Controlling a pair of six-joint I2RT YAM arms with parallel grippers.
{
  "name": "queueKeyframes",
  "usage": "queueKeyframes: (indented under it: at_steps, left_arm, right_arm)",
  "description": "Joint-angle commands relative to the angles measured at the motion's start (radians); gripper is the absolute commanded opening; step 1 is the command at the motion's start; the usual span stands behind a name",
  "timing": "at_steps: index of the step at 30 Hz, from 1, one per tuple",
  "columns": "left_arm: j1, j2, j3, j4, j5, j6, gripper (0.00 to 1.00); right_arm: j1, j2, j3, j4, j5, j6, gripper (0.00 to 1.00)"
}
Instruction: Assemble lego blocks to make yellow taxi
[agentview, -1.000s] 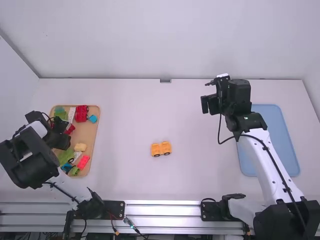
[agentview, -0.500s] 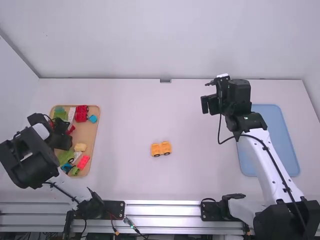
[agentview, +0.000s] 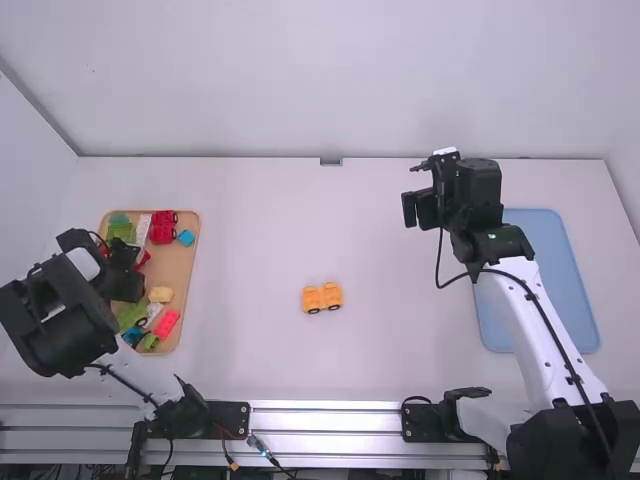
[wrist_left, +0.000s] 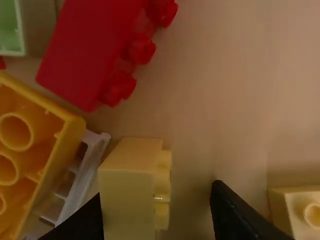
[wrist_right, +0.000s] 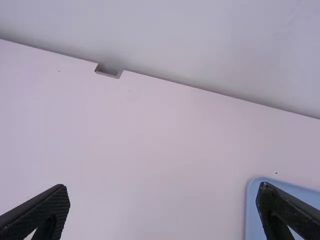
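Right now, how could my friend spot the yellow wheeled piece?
In the high view, find the tan tray at the left of the table. To its right, near the middle, stands the yellow-orange piece with dark wheels. Unlike the red wheeled piece, it is outside the tray.

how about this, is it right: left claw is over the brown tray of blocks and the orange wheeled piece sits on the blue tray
The orange wheeled piece isn't on the blue tray: the high view shows it on the white table, between the two trays. The left claw is over the brown tray of blocks, as you say.
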Motion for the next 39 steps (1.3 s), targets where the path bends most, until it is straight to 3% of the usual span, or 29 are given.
queueKeyframes:
  at_steps: [1,8,39]
  left_arm:
    - [0.004,-0.026,-0.013,-0.007,-0.029,-0.040,0.49]
    - [0.004,-0.026,-0.013,-0.003,-0.018,-0.038,0.39]
    - [0.002,-0.026,-0.015,0.057,0.035,-0.061,0.15]
  right_arm:
    - [-0.003,0.006,0.035,0.002,-0.002,0.006,0.99]
    - [-0.003,0.006,0.035,0.000,-0.002,0.006,0.99]
    - [-0.003,0.006,0.035,0.000,-0.003,0.006,0.99]
